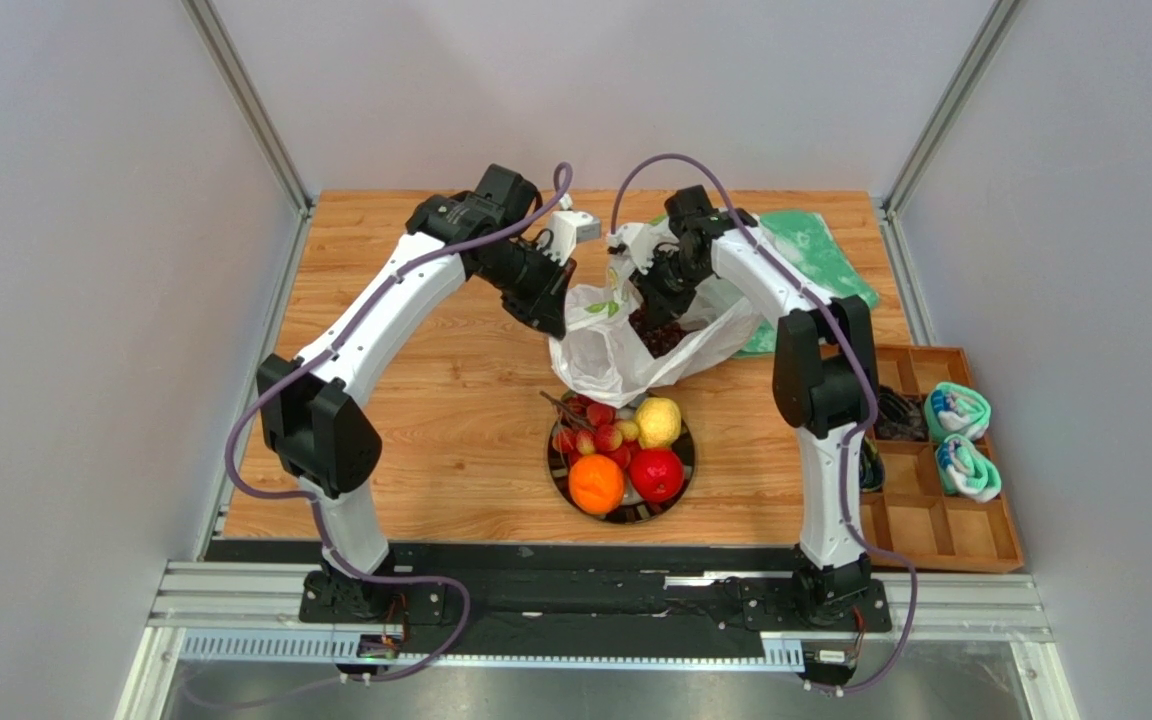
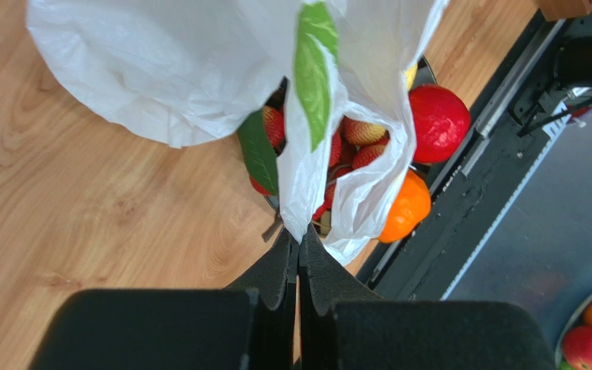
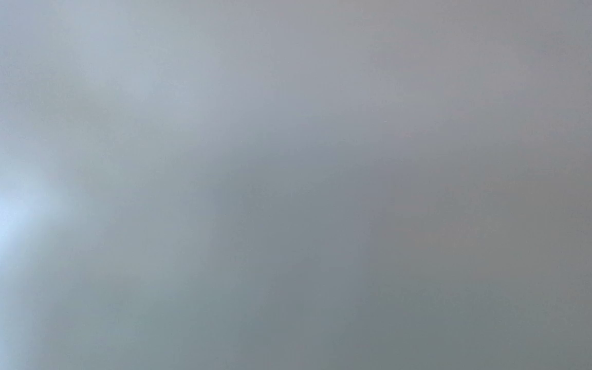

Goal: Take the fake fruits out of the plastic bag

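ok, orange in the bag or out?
Out. The orange sits bare on the plate beside the red apple; the plastic bag hangs lifted, pinched in the shut left hand.

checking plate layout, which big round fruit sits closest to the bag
The yellow lemon-like one, at the far side of the plate by the plastic bag; the orange and red apple lie at its near side.

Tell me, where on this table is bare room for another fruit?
Bare wood lies left of the plate, out to the left arm, and in a narrower strip toward the right arm. Crowded: the middle, where the bag hangs over the plate; the tray.
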`<state>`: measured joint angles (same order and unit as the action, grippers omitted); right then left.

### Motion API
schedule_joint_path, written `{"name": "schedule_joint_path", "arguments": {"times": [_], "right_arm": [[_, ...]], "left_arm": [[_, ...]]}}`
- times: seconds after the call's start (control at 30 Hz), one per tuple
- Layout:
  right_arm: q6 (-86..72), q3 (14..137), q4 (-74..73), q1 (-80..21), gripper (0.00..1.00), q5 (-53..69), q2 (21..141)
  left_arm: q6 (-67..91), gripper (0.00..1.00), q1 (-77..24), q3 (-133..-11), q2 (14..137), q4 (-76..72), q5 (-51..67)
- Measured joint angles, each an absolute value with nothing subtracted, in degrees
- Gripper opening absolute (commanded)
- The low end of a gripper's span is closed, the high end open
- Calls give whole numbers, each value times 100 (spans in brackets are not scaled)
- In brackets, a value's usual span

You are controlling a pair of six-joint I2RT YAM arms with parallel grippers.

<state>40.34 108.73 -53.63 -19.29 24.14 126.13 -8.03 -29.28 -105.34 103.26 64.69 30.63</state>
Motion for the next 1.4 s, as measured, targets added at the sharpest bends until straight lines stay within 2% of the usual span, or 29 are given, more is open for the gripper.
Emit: {"name": "schedule_joint_path", "arguments": {"times": [0.1, 0.43, 0.77, 1.0, 1.2, 1.4], "right_arm": [[4064, 10650, -5452, -1907, 0, 2467, 12138], [4056, 10562, -5505, -1920, 0, 2825, 10110], [3879, 10678, -5957, -2069, 0, 2899, 9961], [3874, 10575, -6504, -2412, 0, 3057, 9264], [3721, 10278, -6637, -3100, 0, 3319, 8440], [3415, 10274, -6654, -3658, 0, 3514, 8348]], "left_arm": [[-797, 0, -2921, -10757, 10451, 6447, 2923], [-703, 0, -2731, -11336, 10886, 6239, 2655], [-410, 0, -2368, -11810, 11142, 6053, 2088], [-191, 0, -1892, -12460, 11351, 5787, 1439], [-128, 0, -1890, -12650, 11723, 5675, 1518], [-12, 0, -1938, -12650, 12029, 5682, 1194]]}}
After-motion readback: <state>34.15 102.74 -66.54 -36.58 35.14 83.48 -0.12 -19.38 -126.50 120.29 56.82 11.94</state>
